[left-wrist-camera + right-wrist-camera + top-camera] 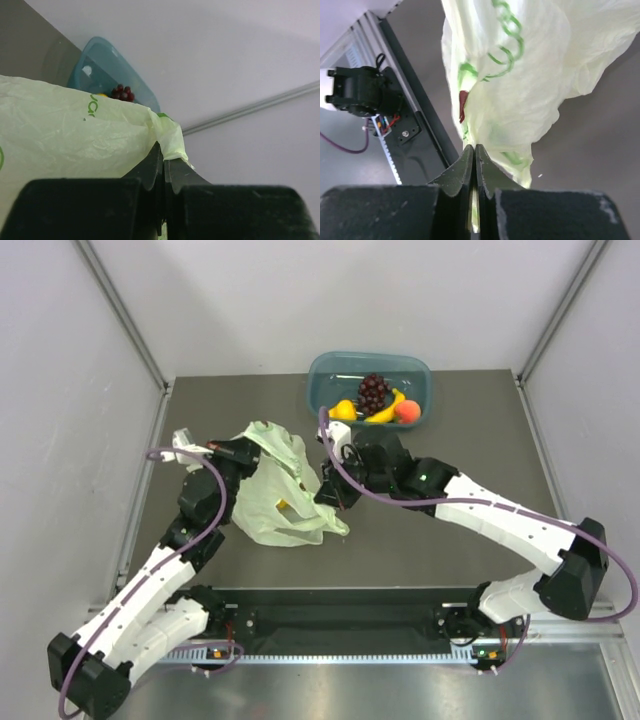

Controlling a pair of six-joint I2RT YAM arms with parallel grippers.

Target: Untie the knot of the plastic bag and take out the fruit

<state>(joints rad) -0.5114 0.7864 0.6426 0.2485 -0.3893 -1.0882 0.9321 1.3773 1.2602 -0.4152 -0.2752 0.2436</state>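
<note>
Plastic bag (pixel 268 495), toward left edge: film clamped by left gripper (pixel 163 161) & right gripper (pixel 474 151); tear risked if overstretched; yellow fruit (pixel 283 504) poss. inside

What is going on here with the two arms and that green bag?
Both arms hold the bag between them. The left gripper is shut on one edge of it, the right gripper on another part. Behind them, a tub holds grapes, a banana, a peach and a yellow fruit. A yellow patch shows at the bag's opening. It may be one more fruit, but that is unclear.
</note>
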